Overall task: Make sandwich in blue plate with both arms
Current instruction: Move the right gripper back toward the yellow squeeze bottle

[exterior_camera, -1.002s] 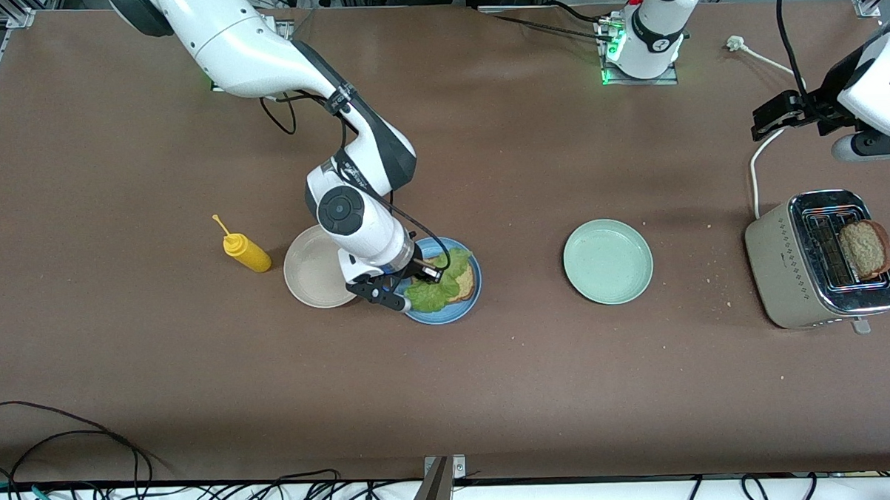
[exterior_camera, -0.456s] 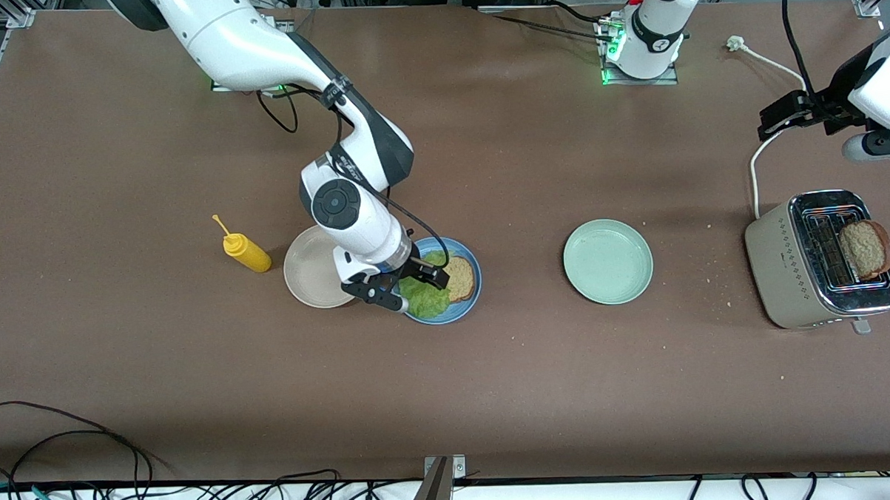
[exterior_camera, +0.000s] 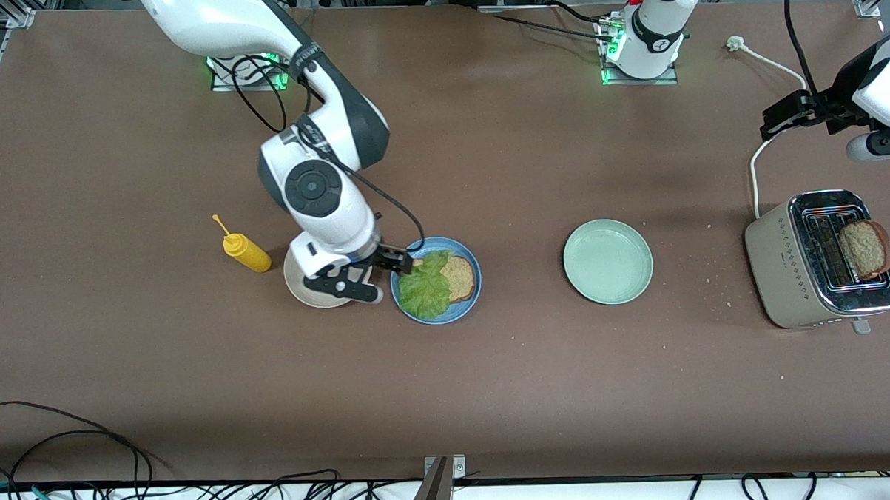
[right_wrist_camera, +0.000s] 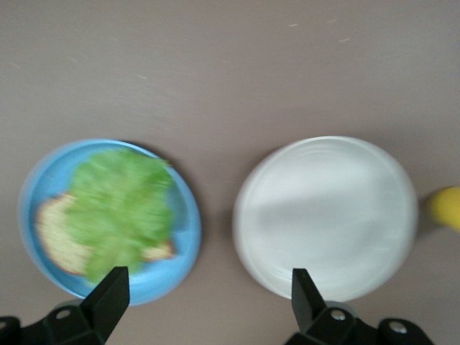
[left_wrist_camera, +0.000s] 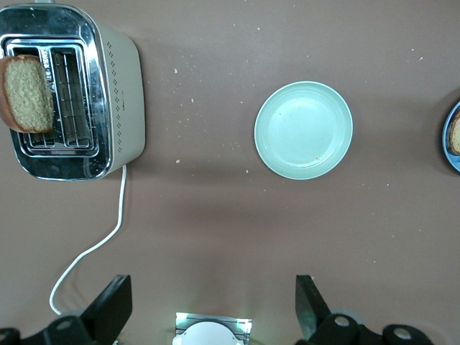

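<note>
Left gripper: both dark fingers stand wide apart with nothing between them, above bare brown counter. Pale green plate lies flat and holds nothing. Beige toaster has one brown bread slice standing in a slot; its white cord trails across the counter. Blue plate is cut by the frame edge. Crumbs are scattered between toaster and green plate.
</note>
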Controlling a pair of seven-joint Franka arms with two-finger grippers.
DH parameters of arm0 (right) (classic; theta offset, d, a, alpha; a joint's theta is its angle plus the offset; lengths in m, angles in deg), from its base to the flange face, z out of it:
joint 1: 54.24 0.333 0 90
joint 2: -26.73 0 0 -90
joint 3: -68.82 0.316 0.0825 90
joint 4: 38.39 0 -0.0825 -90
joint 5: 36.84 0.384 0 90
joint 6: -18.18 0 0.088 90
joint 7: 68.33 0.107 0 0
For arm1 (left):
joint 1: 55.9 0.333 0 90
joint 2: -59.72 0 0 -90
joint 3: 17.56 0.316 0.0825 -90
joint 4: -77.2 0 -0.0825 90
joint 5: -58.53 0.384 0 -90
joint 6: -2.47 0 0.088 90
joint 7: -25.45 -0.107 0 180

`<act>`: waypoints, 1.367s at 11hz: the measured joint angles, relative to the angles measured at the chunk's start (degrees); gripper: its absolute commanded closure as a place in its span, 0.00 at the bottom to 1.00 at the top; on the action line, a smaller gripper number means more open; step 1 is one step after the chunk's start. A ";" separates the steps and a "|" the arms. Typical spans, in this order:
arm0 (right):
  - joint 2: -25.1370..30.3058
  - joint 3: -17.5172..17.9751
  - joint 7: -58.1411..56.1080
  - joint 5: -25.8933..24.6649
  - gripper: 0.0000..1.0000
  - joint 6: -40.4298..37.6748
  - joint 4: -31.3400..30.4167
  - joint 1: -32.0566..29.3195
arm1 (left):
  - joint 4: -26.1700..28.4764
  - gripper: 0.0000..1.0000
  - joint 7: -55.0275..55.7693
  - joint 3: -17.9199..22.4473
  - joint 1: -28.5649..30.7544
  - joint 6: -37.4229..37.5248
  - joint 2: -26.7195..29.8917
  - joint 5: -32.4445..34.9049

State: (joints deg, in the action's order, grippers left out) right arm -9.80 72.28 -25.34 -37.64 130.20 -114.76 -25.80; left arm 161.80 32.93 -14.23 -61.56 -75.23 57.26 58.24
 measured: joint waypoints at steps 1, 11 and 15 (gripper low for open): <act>1.73 -2.60 -6.62 0.00 0.00 -5.72 0.02 -0.14 | 0.00 0.00 0.00 -0.03 0.00 0.00 0.00 0.00; 22.66 -24.33 -67.79 5.24 0.00 -11.93 -25.14 -8.36 | -0.06 0.00 0.00 -0.02 0.08 0.06 -0.04 0.00; 19.94 -30.73 -99.54 21.00 0.00 -8.65 -30.60 -15.08 | -0.06 0.00 0.00 -0.10 0.09 0.06 -0.06 0.00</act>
State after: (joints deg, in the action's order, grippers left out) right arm 10.14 41.55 -124.87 -16.64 121.56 -145.36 -40.88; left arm 161.74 32.93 -14.32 -61.48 -75.17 57.20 58.24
